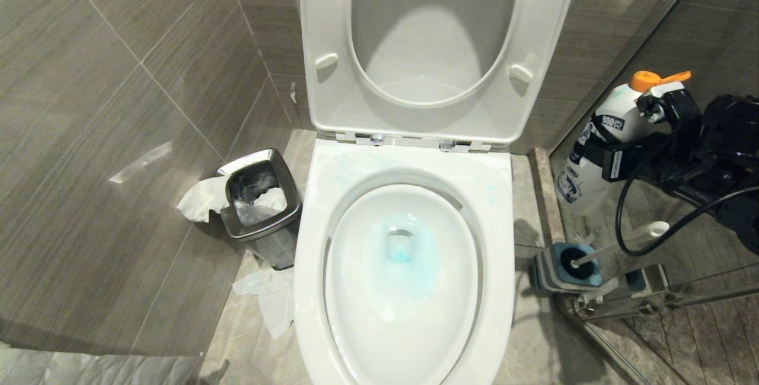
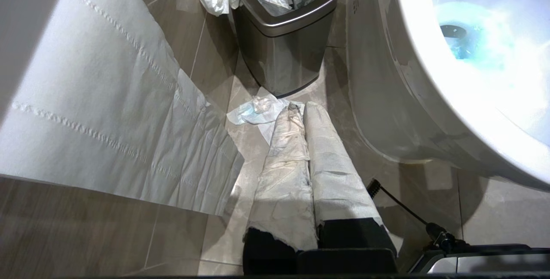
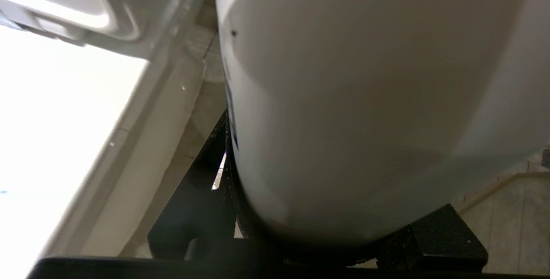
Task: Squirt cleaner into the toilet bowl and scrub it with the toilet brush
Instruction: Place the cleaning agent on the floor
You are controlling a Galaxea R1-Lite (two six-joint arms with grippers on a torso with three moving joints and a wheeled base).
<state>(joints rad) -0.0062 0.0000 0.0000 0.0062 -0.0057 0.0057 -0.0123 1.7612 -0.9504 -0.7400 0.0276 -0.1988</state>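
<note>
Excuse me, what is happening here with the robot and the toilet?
The robot is cleaning a toilet. Its right gripper holds a white cleaner bottle with an orange cap, off to the right of the toilet bowl. Blue cleaner already tints the bowl around the drain. The toilet brush stands in its holder on the floor, untouched. The left gripper hangs shut near the waste bin.

Grey tiled walls (image 1: pixel 89 106), steel waste bin (image 1: pixel 261 207), littered floor (image 1: pixel 249 337)

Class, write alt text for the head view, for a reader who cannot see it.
An open white toilet bowl holds blue cleaner at its drain. At right, the right gripper holds a white bottle above the toilet brush in its holder; a steel bin stands left.
</note>
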